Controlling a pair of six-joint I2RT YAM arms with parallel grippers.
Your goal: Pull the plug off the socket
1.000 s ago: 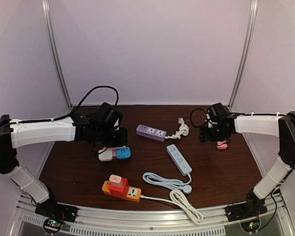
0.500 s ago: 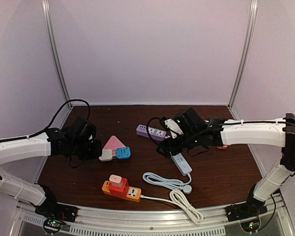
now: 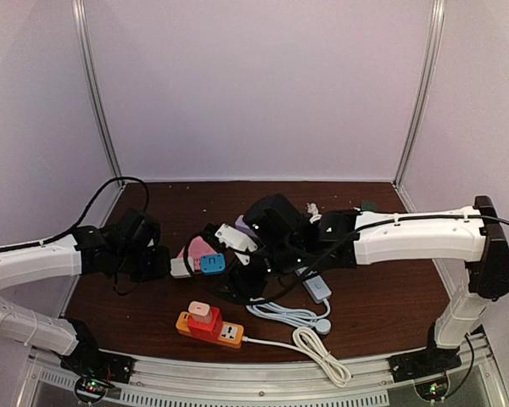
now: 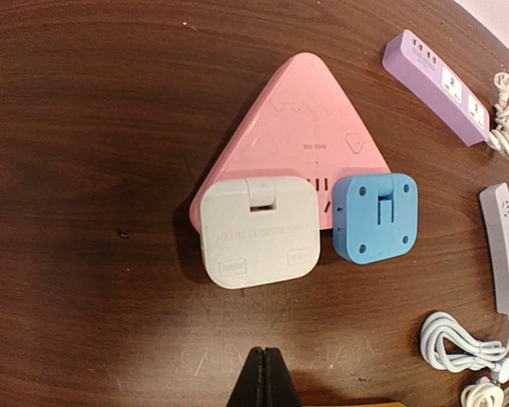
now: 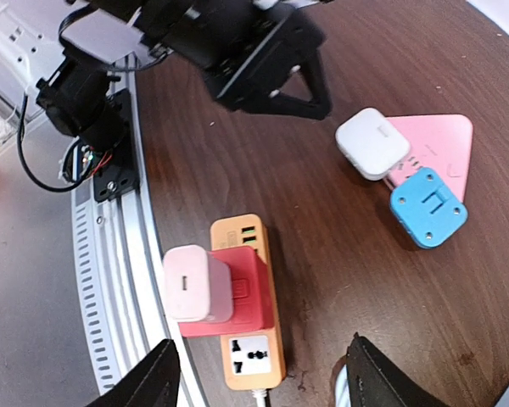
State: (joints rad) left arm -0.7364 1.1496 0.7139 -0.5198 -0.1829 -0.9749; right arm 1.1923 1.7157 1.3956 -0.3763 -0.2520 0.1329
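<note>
Geometry is the whole story here. The right gripper [image 5: 263, 366] hangs above the orange power strip [image 5: 236, 231] with its fingers spread wide and nothing between them. In its wrist view the pink plug [image 5: 195, 284] sits at roughly 11 o'clock from the gap between the fingers, near but not yet bracketed. That plug stands on a red adapter [image 5: 244, 292], which is itself seated on the strip. The strip's long axis runs 12 to 6 in that view, square to the line between the two fingers.

Seen from overhead, the strip lies near the front edge, at 6 o'clock from the pink triangular socket [image 4: 310, 136]. The right arm reaches in from 3 o'clock, so the pink plug looks like its target.

The left gripper [image 4: 264, 377] has its fingers pressed together and is empty. It hovers above the table, pointing at 12 o'clock toward the white plug [image 4: 257, 231]. That plug sits on the triangle's near edge, with a blue plug [image 4: 375, 216] close to it at 3 o'clock.

Best guess is that the right gripper needs a nudge toward 11 o'clock and then a drop, so the fingers end up either side of the pink plug. Grabbing the red adapter by mistake is the risk.
</note>
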